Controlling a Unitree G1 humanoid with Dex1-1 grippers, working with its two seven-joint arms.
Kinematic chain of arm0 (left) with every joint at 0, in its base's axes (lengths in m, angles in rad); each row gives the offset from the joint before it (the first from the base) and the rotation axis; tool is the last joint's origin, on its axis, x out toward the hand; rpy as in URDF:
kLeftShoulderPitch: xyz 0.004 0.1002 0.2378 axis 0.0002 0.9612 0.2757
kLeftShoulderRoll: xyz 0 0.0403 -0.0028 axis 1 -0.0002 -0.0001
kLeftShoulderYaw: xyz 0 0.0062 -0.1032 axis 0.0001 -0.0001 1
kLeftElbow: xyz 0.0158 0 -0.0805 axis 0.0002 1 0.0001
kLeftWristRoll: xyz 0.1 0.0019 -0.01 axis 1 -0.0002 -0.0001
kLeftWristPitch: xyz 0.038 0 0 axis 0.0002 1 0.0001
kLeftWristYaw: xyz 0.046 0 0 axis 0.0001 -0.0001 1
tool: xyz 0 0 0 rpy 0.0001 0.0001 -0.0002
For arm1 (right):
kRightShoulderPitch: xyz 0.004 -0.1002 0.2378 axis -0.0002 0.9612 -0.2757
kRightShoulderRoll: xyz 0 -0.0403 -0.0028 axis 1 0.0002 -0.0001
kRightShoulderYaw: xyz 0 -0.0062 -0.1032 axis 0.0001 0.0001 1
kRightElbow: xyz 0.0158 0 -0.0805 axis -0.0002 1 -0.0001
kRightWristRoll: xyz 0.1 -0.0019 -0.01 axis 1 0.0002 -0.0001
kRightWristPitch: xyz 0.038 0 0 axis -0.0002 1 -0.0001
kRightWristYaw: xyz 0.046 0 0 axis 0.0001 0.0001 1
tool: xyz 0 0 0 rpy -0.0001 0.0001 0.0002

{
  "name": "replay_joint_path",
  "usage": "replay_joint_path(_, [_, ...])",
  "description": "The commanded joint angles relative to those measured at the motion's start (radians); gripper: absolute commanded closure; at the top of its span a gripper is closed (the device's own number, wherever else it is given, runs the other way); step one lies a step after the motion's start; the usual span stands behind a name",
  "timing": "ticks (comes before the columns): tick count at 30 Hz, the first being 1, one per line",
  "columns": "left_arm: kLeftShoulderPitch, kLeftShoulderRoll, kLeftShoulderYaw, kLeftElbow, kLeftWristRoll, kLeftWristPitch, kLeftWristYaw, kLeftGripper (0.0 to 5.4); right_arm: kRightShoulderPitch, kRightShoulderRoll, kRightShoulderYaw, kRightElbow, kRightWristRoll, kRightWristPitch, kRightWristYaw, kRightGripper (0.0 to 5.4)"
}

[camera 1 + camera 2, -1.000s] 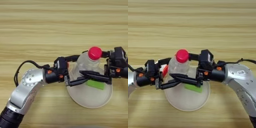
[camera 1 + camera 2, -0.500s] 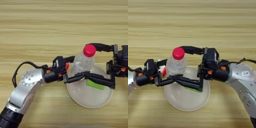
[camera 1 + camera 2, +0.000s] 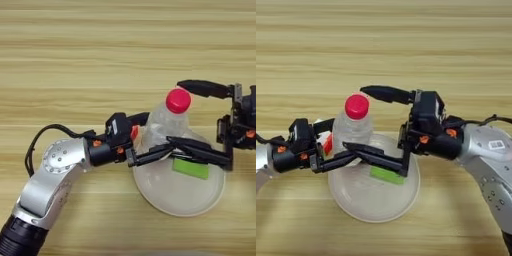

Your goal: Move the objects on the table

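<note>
Left eye view: you had the bottle at the plate's left rim, red cap up and leaning slightly right. A second earlier the right end effector sat tight against the cap; it had since backed off rightward, its fingers spread wide, one above the cap, one low across the plate. The left end effector appeared clamped on the bottle's body, one finger behind it and one in front. A green block lay on the plate; whether it was the puzzle cube, you couldn't tell.

Right eye view: the bottle had shifted left compared with a second ago, carried by the left end effector. The right end effector stood open, clear of the cap. The counter beyond lay bare.

Judgement: looked like a handover to your left arm; the bottle seemed ready to travel off the plate.
</note>
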Motion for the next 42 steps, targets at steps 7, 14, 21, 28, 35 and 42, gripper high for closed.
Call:
replay_joint_path(7, [-0.008,-0.010,0.020,-0.005,-0.009,-0.011,0.006,2.33,-0.062,0.043,-0.065,0.047,-0.022,-0.065,-0.097,0.00])
replay_joint_path(14, [-0.004,-0.016,0.038,-0.017,-0.026,-0.005,0.018,2.33,-0.125,0.104,-0.167,0.119,-0.002,-0.088,-0.264,0.00])
replay_joint_path(21, [-0.007,-0.022,0.059,-0.010,-0.029,-0.006,0.020,2.33,-0.178,0.125,-0.195,0.218,-0.134,-0.139,-0.403,0.00])
replay_joint_path(28, [-0.008,-0.033,0.077,-0.010,-0.031,-0.006,0.027,2.33,-0.163,0.160,-0.192,0.302,-0.279,-0.215,-0.490,0.00])
replay_joint_path(35, [-0.015,-0.043,0.103,-0.004,-0.037,-0.007,0.038,2.33,-0.128,0.198,-0.175,0.392,-0.433,-0.298,-0.578,0.00])
replay_joint_path(42, [-0.019,-0.056,0.129,-0.003,-0.040,-0.015,0.065,2.33,-0.080,0.229,-0.141,0.473,-0.587,-0.422,-0.637,0.00])
